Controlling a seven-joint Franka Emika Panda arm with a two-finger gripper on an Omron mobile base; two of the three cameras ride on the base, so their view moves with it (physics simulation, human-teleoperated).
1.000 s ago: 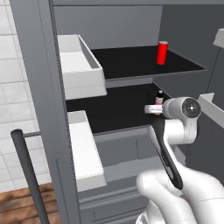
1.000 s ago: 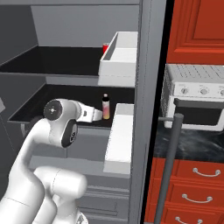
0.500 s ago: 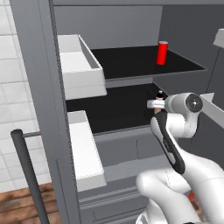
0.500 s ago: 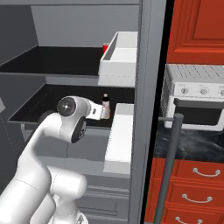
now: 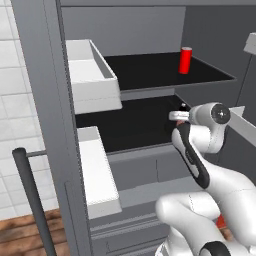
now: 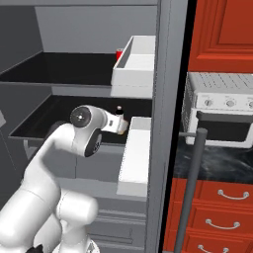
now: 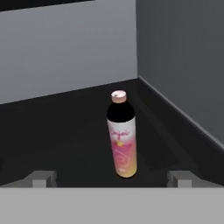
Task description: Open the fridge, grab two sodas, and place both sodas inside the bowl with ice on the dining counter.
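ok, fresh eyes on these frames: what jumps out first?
The open fridge, with the white arm reaching onto its lower black shelf. There, the open gripper faces an upright dark bottle with a pink label, standing near the back right corner, likely one of the sodas. One red soda stands on the shelf above; beside the fridge, red cabinets frame a white oven.

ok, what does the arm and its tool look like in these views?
Glossy white rounded arm links, dark grey joint caps with a circular disc on the wrist, and a black strip along the forearm. The tool ends in two small blocky grey fingertips. No loose cables visible.
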